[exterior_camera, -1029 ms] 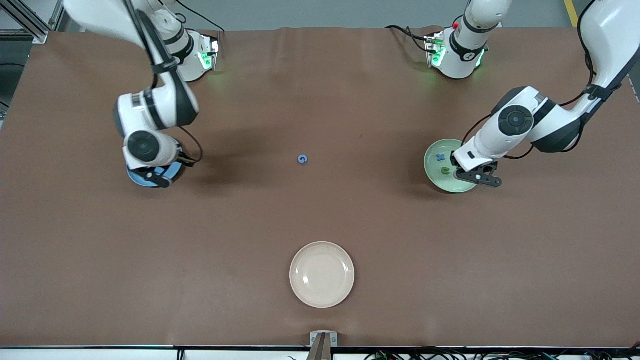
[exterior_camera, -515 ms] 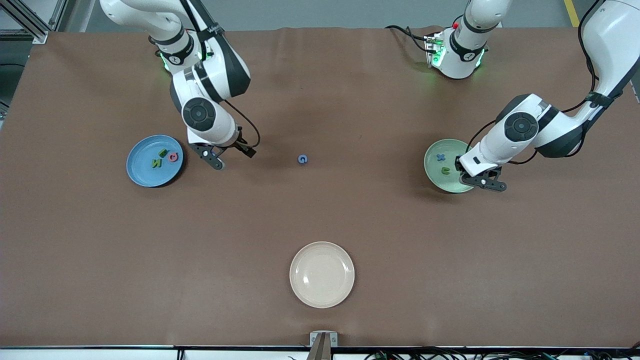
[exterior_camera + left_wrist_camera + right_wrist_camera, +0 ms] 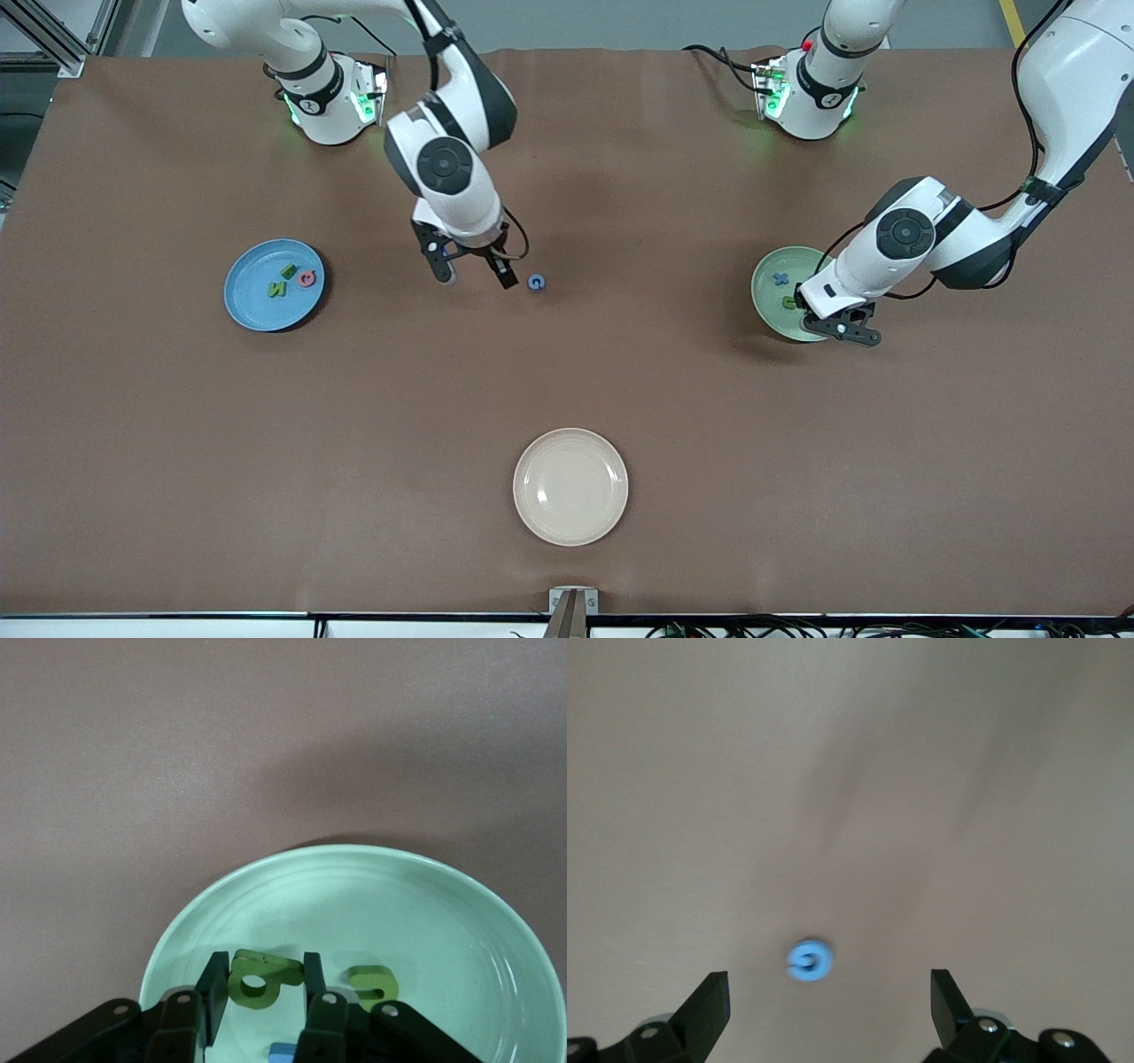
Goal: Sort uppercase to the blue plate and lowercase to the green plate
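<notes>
Plates counted: three. Taking the tabletop as a clock face in the front view, the blue plate (image 3: pixel 252 310) sat at nine o'clock, the green plate (image 3: pixel 767 292) at three, and a cream plate (image 3: pixel 570 486) at six, nearest the camera.

Letters counted on the blue plate: three, namely a green B (image 3: pixel 289 271), a green N (image 3: pixel 278 290) and a red Q (image 3: pixel 306 279). One blue G (image 3: pixel 535 282) lay alone on the brown table (image 3: pixel 567 381) near its centre.

The right gripper (image 3: pixel 474 275) hung well above the table just beside the G at its nine o'clock, fingers spread wide and holding nothing.

The left gripper (image 3: pixel 842 330) was over the green plate's five o'clock rim, fingers (image 3: pixel 312 974) clenched on a green q (image 3: pixel 261 979). Also in that plate were a green u (image 3: pixel 370 981), a blue x (image 3: pixel 780 278), and, in the left wrist view, a blue scrap (image 3: pixel 282 1051) I could not identify.
</notes>
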Controlling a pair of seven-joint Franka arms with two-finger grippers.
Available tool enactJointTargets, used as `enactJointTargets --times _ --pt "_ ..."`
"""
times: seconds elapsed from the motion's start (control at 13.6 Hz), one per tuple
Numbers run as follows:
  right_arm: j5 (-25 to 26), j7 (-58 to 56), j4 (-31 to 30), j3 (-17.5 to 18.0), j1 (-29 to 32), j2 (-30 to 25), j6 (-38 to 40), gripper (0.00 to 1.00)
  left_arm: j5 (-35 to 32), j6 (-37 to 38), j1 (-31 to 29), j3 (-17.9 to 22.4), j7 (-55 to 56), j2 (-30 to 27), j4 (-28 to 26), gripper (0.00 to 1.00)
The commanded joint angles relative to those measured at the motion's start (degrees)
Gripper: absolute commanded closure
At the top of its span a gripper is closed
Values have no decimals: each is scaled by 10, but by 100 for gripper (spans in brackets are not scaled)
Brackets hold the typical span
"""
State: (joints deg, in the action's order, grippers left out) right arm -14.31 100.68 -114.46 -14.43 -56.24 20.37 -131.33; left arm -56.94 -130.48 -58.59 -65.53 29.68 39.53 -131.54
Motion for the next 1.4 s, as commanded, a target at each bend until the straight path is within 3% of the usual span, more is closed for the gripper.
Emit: enactJointTargets --times 0.0,0.88,1.1,1.32 --pt "-11 65 35 -6 -17 48 -37 0 -10 -4 0 1 8 -4 5 0" --pt "-10 94 31 -7 -55 138 -128 7 12 8 -7 0 2 -6 24 0" --pt "-9 86 31 -6 -56 140 -127 14 119 8 -2 0 -60 -36 33 0" --pt "-9 85 31 -6 -59 140 -125 29 274 8 2 2 -181 -131 29 0"
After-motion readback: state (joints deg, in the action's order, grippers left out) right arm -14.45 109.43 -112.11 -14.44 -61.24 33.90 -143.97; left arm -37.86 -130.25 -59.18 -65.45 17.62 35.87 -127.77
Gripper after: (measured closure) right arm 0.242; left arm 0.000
